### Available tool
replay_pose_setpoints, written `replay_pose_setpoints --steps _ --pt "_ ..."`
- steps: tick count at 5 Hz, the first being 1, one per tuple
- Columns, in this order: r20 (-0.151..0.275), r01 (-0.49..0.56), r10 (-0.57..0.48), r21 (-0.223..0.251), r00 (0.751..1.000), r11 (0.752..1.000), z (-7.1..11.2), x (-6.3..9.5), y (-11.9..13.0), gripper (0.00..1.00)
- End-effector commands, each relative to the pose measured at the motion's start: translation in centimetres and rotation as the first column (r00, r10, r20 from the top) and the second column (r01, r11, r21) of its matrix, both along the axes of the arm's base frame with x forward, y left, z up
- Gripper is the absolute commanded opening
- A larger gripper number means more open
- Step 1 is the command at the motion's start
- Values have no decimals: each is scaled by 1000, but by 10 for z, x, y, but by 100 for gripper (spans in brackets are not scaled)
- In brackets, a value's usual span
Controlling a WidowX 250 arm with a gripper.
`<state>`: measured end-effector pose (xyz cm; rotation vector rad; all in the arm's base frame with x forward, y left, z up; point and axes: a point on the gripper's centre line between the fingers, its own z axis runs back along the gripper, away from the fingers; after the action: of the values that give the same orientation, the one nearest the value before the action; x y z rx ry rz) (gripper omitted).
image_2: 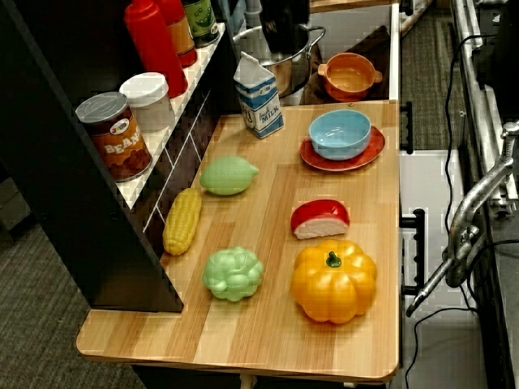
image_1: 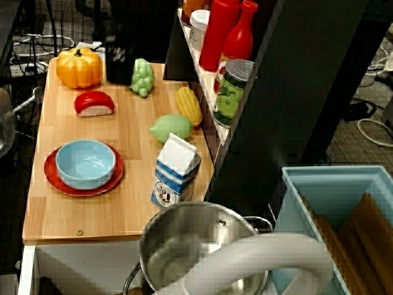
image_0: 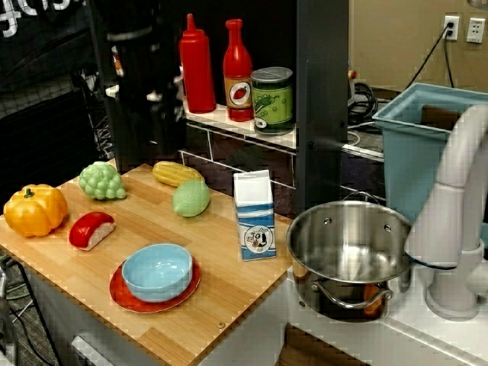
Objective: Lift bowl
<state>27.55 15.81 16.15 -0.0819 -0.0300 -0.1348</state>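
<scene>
The light-blue bowl [image_0: 157,271] [image_1: 85,163] [image_2: 340,134] sits upright and empty on a flat red-orange plate [image_0: 122,297] [image_1: 52,181] [image_2: 312,158] near the wooden counter's front edge. A dark blurred shape that I take for my gripper [image_0: 143,141] [image_1: 120,74] hangs high above the middle of the counter. It is well away from the bowl and touches nothing that I can see. Its fingers are too dark to make out.
On the counter lie an orange pumpkin [image_0: 34,210], a red-and-white piece [image_0: 91,230], green grapes [image_0: 103,181], corn [image_0: 175,173], a green lemon [image_0: 191,198] and a milk carton [image_0: 255,216]. A steel pot [image_0: 347,244] stands to the right. A shelf holds red bottles [image_0: 197,65] and cans.
</scene>
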Motion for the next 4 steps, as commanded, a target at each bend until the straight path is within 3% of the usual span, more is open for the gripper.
replay_pose_setpoints --steps 1,2,3,4 --pt "25 4 -6 82 1000 997 -24 -15 28 100" --pt "37 32 -37 124 999 992 -42 -25 33 100" --pt "66 15 -24 132 998 991 -50 -31 33 100" --pt "117 -40 28 104 993 994 -48 -32 30 100"
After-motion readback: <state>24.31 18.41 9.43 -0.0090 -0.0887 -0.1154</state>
